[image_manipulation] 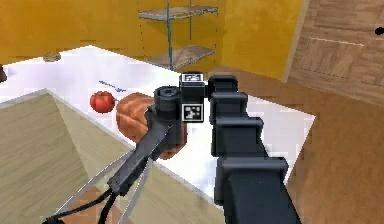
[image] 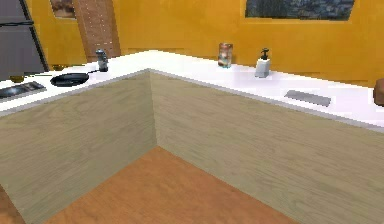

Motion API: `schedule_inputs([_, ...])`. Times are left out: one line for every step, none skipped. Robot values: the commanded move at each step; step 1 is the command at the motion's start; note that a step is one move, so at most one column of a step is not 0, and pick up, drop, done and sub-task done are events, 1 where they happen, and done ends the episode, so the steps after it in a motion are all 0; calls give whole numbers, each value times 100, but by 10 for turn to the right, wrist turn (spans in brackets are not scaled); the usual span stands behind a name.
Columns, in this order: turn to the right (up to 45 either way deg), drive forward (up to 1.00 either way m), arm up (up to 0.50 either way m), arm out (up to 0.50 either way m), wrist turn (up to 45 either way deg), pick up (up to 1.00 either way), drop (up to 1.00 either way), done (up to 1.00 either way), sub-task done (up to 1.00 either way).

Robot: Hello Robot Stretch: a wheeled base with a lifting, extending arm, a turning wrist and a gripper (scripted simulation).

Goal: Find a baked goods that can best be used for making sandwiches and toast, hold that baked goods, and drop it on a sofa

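Note:
A round brown loaf [image_manipulation: 133, 117] lies on the white countertop [image_manipulation: 120, 75] near its edge, in the arm side view. A red round fruit [image_manipulation: 101, 101] sits just left of it. The dark arm [image_manipulation: 240, 150] reaches over the counter. My gripper [image_manipulation: 80, 208] hangs down to the left of it, with its body in front of the loaf and its thin fingers [image_manipulation: 130, 170] running past the counter's edge. I cannot tell whether it holds anything. A brown blob [image: 380, 95] shows at the forward view's right edge, on the counter.
An L-shaped wooden counter with a white top [image: 190, 68] carries a black pan [image: 69, 79], a can [image: 102, 60], a jar [image: 225, 54], a soap dispenser [image: 263, 65] and a grey flat thing [image: 307, 98]. A wire shelf [image_manipulation: 185, 35] and a wooden door [image_manipulation: 340, 50] stand behind.

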Motion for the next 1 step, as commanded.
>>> schedule_inputs([0, 0, 0, 0, 450, 0, 0, 0, 0])
